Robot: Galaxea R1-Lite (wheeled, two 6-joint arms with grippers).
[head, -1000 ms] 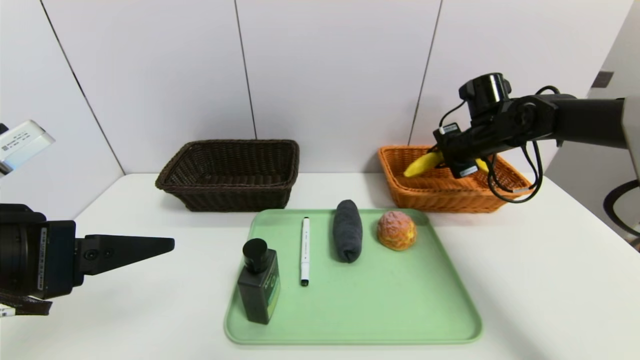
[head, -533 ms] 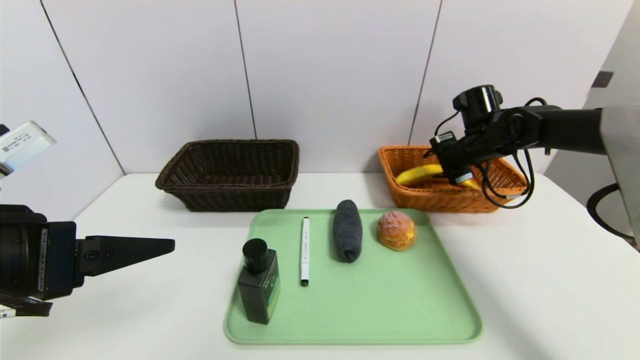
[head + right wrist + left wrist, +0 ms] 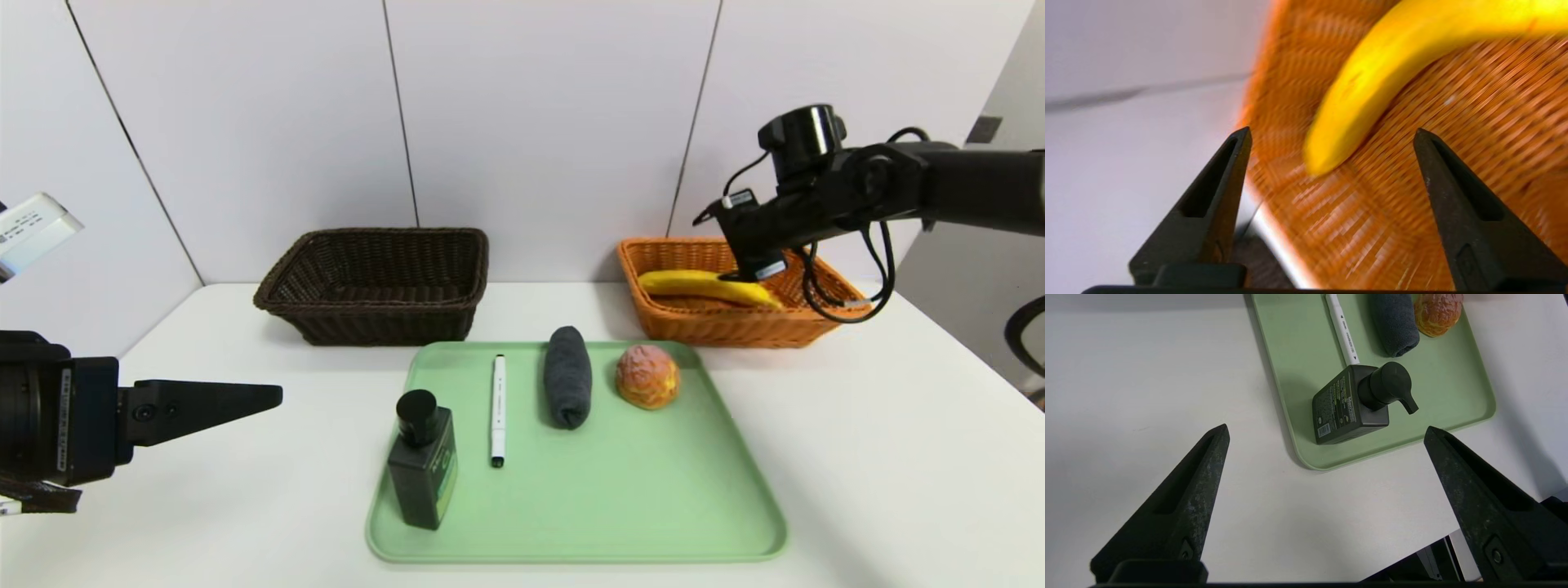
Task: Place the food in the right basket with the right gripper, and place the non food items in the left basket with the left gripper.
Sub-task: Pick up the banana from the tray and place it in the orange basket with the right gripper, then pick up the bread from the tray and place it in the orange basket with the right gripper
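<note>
While the left gripper (image 3: 269, 398) waits left of the green tray (image 3: 653, 523), jaws spread wide, the bottle (image 3: 423, 469), pen (image 3: 498, 408), cloth (image 3: 567, 387) and bread roll (image 3: 647, 376) rest on the tray. Behind it stand the dark basket (image 3: 375, 282), then the orange basket (image 3: 718, 322) holding the banana (image 3: 706, 286), right gripper (image 3: 1331, 134) above, jaws apart, gripping nothing.

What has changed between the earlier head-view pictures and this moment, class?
The right gripper has opened and let go of the banana, which dropped from its tilted, held pose to lie flat in the orange basket; the gripper has lifted slightly. The left gripper, tray items and dark basket stayed put.
</note>
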